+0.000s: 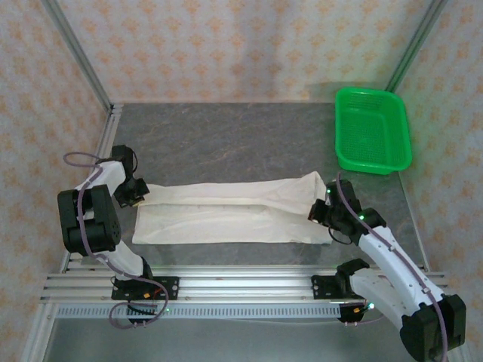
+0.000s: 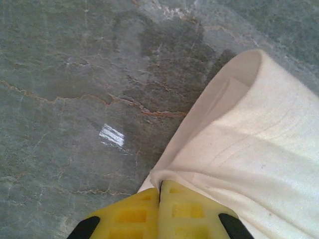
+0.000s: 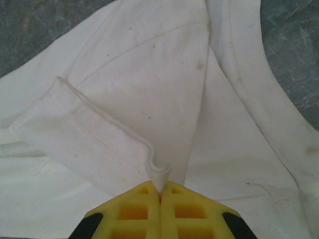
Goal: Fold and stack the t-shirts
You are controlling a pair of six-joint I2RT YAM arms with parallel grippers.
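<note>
An off-white t-shirt (image 1: 226, 213) lies folded into a long band across the dark stone table (image 1: 226, 136), plain face up. At its left end, my left gripper (image 1: 134, 193) is shut on a rolled edge of the cloth. The left wrist view has the yellow fingers (image 2: 189, 214) pressed together on the t-shirt (image 2: 249, 149), my left gripper (image 2: 160, 185) just above the table. At the right end, my right gripper (image 1: 321, 212) is shut on a pinched hem. The right wrist view shows my right gripper (image 3: 160, 186) nipping a small curl of the t-shirt (image 3: 149, 74).
A green plastic basket (image 1: 372, 130) stands at the back right corner. Aluminium rails (image 1: 241, 285) run along the near edge under the arm bases. Metal frame posts (image 1: 75, 53) and patterned walls close in the sides and back.
</note>
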